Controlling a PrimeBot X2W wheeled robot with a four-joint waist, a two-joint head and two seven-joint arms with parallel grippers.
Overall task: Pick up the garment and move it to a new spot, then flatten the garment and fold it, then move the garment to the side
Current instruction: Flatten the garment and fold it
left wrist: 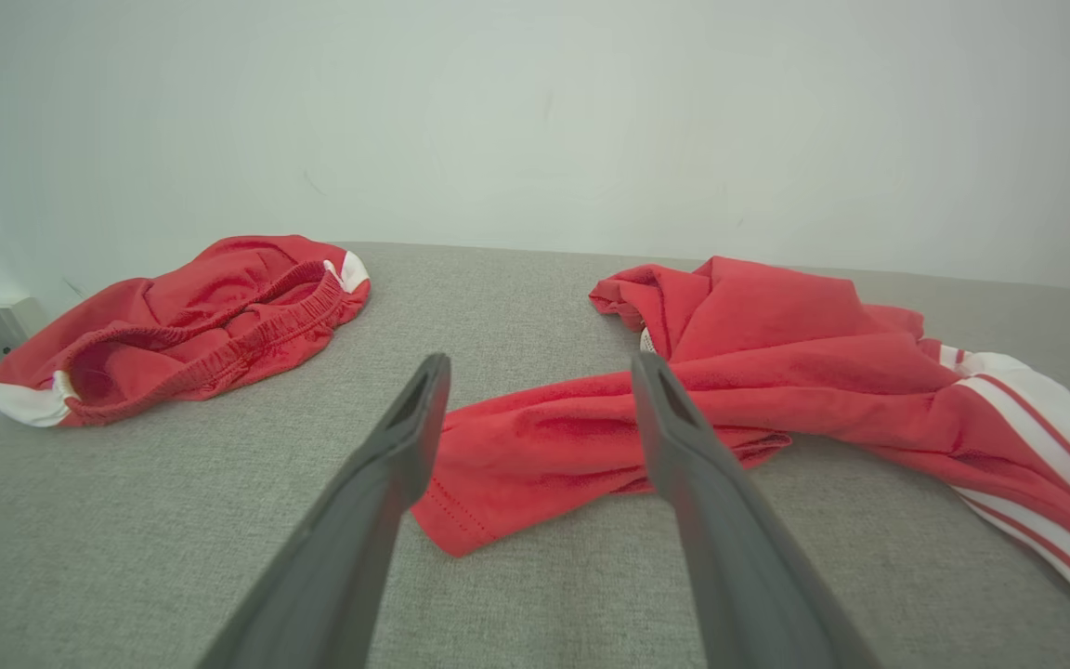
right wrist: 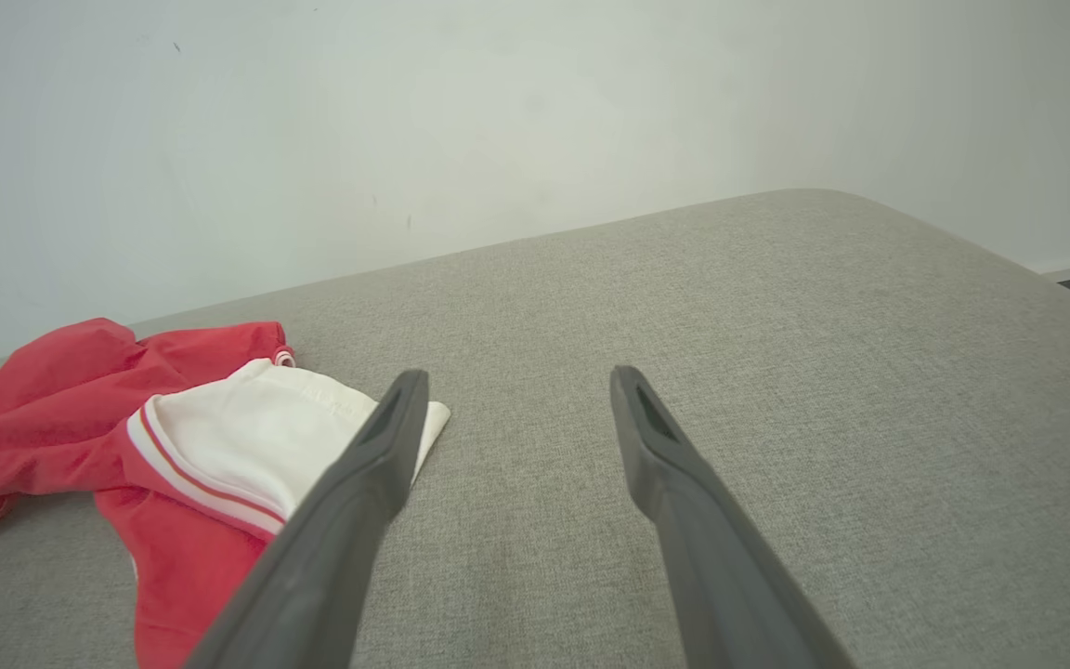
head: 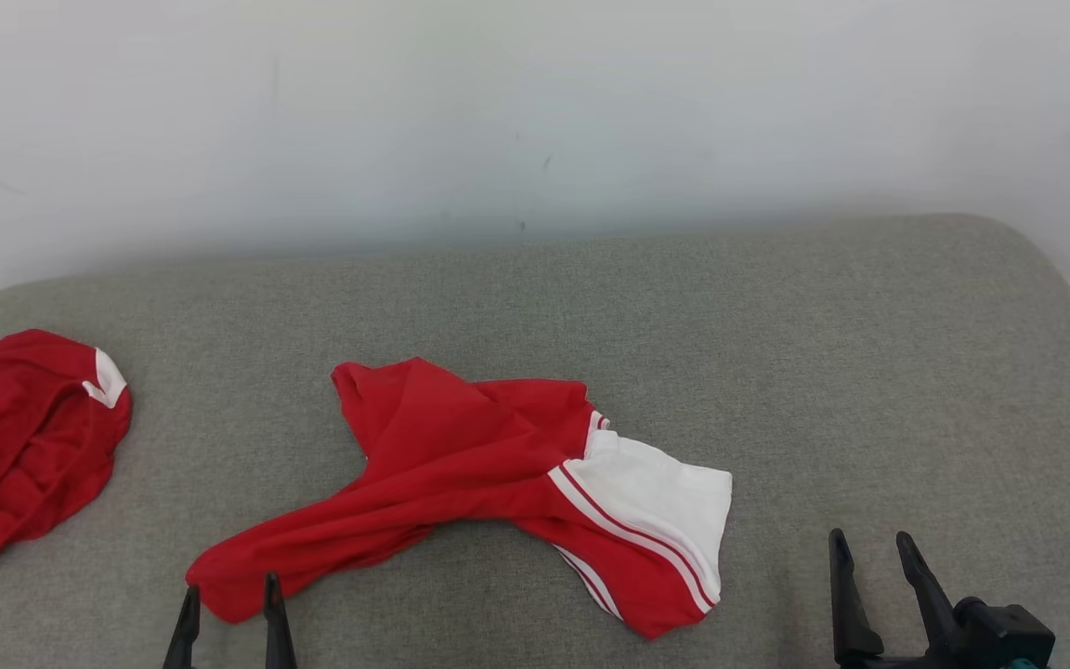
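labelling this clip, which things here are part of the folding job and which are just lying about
In the job:
red and white garment, middle
left claw, open, at its near end
right claw, open

Just lying about:
bunched red garment, far left
white wall

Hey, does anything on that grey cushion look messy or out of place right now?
The red and white garment lies crumpled and twisted on the grey cushion, one end bunched into a narrow strip by the left pincer. A second red garment sits heaped near its left edge. No tears or spills show.
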